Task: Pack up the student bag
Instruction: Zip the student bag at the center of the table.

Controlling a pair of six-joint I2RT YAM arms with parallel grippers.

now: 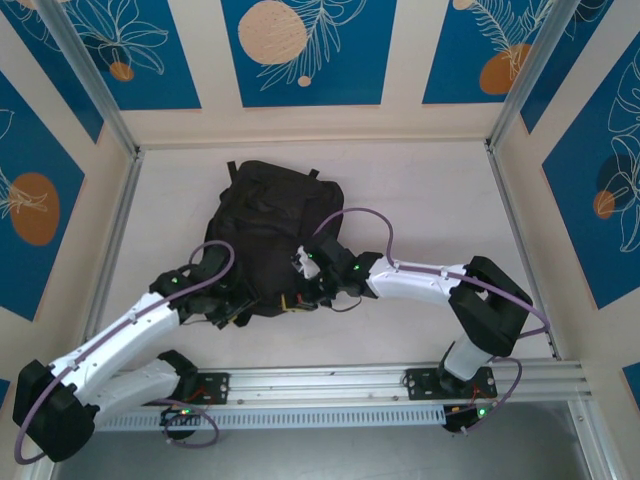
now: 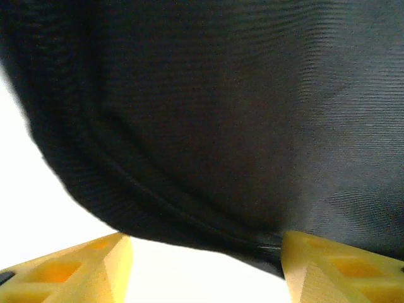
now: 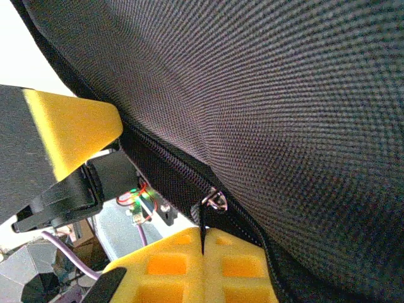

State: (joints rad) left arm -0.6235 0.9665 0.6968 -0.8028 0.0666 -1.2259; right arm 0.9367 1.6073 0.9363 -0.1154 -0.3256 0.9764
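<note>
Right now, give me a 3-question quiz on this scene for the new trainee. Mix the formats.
1. True or false: the right gripper is shut on the zipper pull of the bag.
2. The left gripper is: A) open, fingers apart at the bag's edge; B) shut on a strap; C) holding a book.
3. Fill in: seen from above, both grippers are at the bag's ____ edge (near or far).

Key: 1 true; 2 A; 3 near.
</note>
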